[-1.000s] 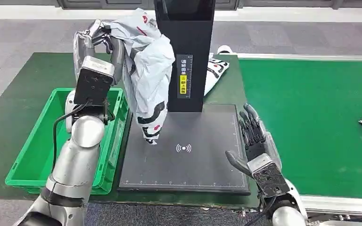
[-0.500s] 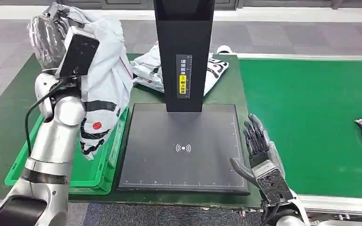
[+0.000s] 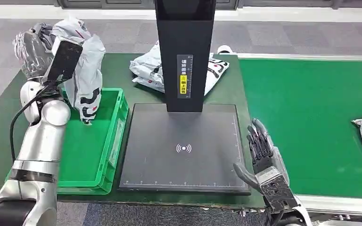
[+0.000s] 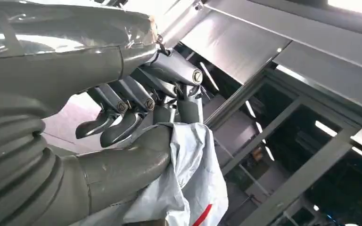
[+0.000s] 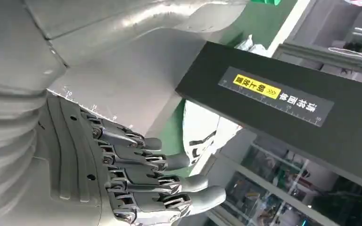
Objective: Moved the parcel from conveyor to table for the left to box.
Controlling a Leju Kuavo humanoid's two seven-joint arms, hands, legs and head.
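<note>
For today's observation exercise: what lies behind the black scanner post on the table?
A white parcel with black and red markings lies behind the black scanner post, showing on both sides. The post covers its middle.

The black post (image 3: 184, 52) stands between the green bin (image 3: 104, 155) and the conveyor (image 3: 311, 117).

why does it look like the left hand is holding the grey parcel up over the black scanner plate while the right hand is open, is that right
Not quite. The left hand does hold the grey parcel up, but over the green crate, not the black scanner plate; the head view shows this. The right hand is open, beside the plate.
</note>
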